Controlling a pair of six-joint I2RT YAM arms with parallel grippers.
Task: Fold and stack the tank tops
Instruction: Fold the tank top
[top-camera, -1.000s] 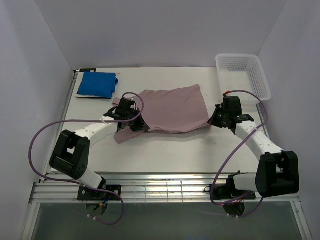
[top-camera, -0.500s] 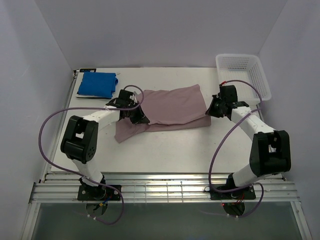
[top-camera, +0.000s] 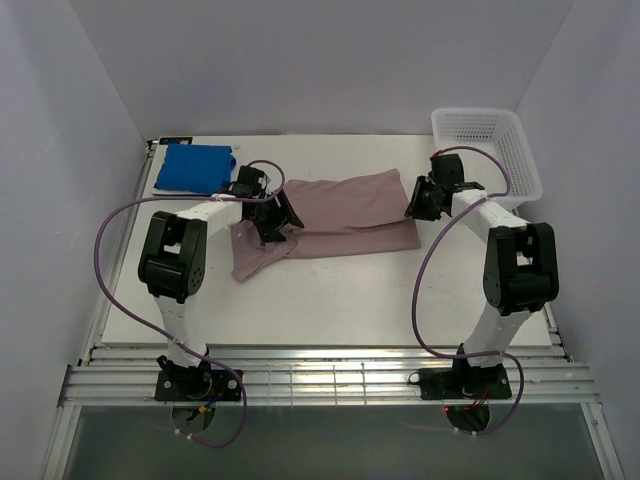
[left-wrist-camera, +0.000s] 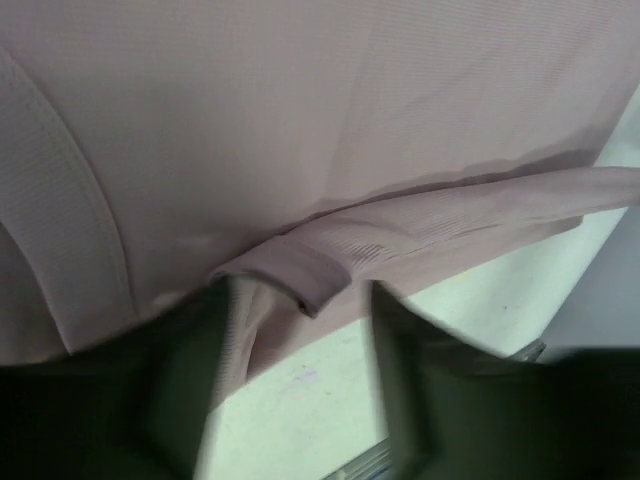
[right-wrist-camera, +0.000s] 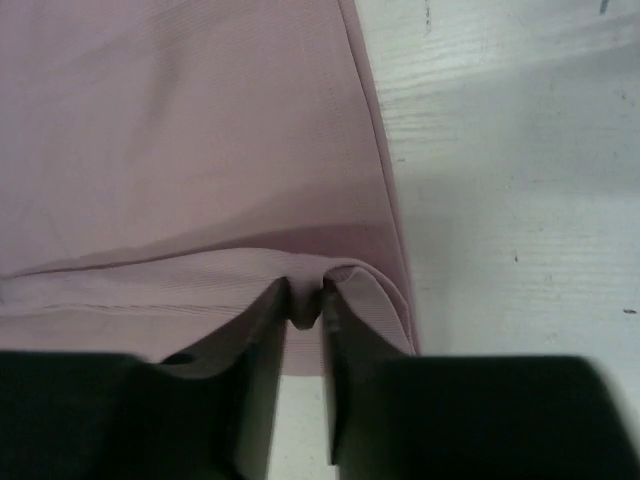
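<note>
A dusty pink tank top (top-camera: 345, 205) lies on the table, folded over into a long band. My left gripper (top-camera: 283, 213) is at its left end. In the left wrist view this gripper (left-wrist-camera: 300, 340) stands open, and a folded strap of the pink top (left-wrist-camera: 300, 120) lies just past its fingertips. My right gripper (top-camera: 413, 200) is at the band's right end. In the right wrist view its jaws (right-wrist-camera: 305, 310) are nearly together, pinching a small ridge of the pink top's (right-wrist-camera: 180, 130) folded edge. A bright blue tank top (top-camera: 195, 168) lies folded at the back left.
A white lattice basket (top-camera: 520, 170) stands at the back right corner, close behind the right arm. The white table (top-camera: 330, 300) is bare in front of the pink top. Purple cables loop off both arms.
Both grippers carried the pink top's near edge toward the back, folding it into a narrower band. The left jaws opened and let go; the right jaws parted only slightly.
</note>
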